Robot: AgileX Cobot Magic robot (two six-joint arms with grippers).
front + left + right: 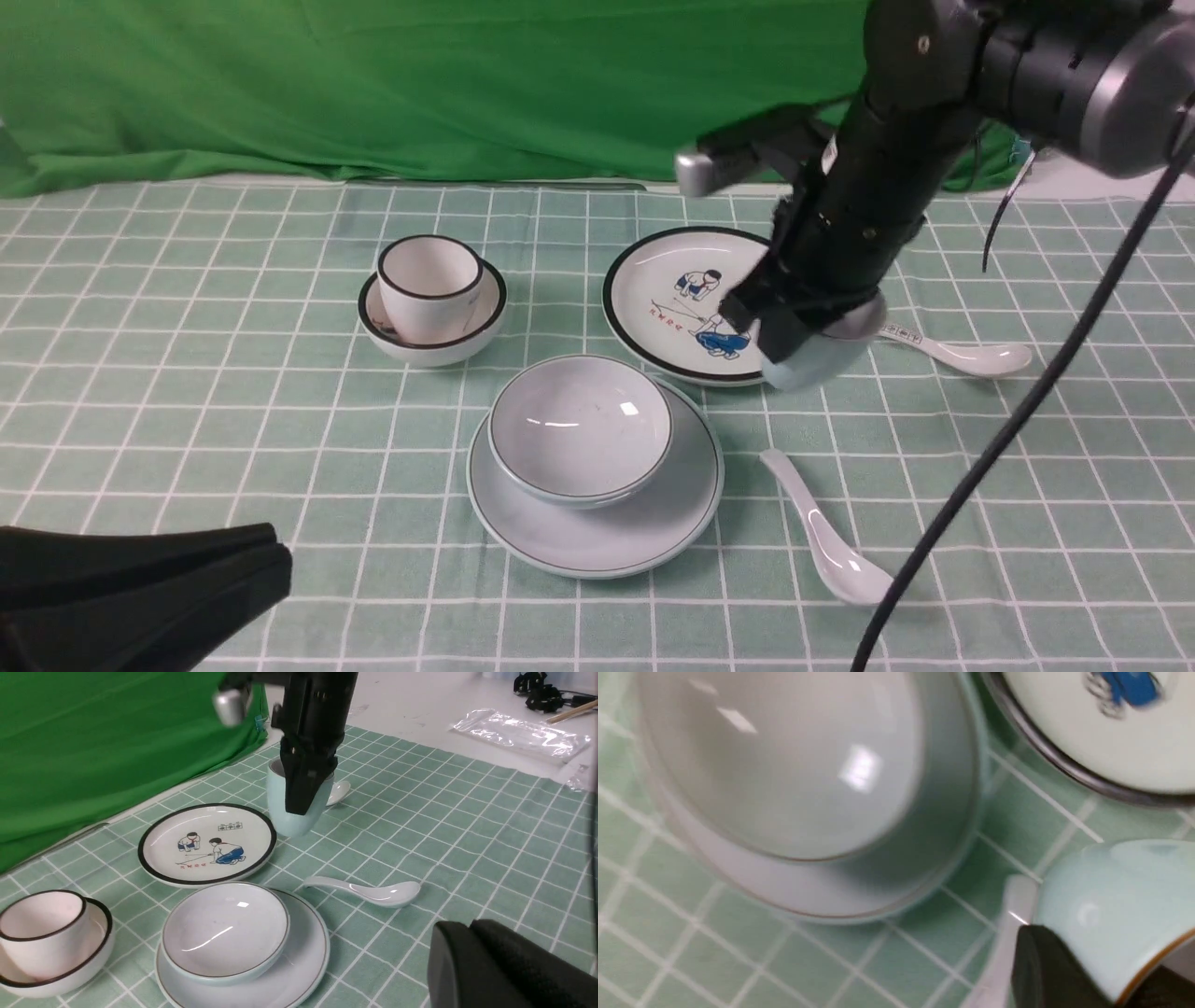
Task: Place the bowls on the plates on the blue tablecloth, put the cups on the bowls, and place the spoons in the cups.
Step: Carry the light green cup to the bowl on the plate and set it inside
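Observation:
On the blue tablecloth (187, 420) the pale blue bowl (579, 429) sits on the pale blue plate (597, 537). Further left, the white cup (429, 280) stands in the black-rimmed bowl (439, 341). The cartoon plate (667, 294) holds nothing. My right gripper (794, 350) is shut on the wall of the pale blue cup (289, 812), which is tilted beside that plate's rim. I cannot tell whether its base touches the cloth. A plain spoon (826, 532) and a marked spoon (962, 353) lie on the cloth. My left gripper (278, 551) rests shut at the near left.
The green backdrop cloth (420, 84) hangs behind the table. A clear plastic bag (518, 735) and chopsticks (572, 711) lie on the bare white surface beyond the cloth. The right arm's black cable (1018, 411) hangs across the right side.

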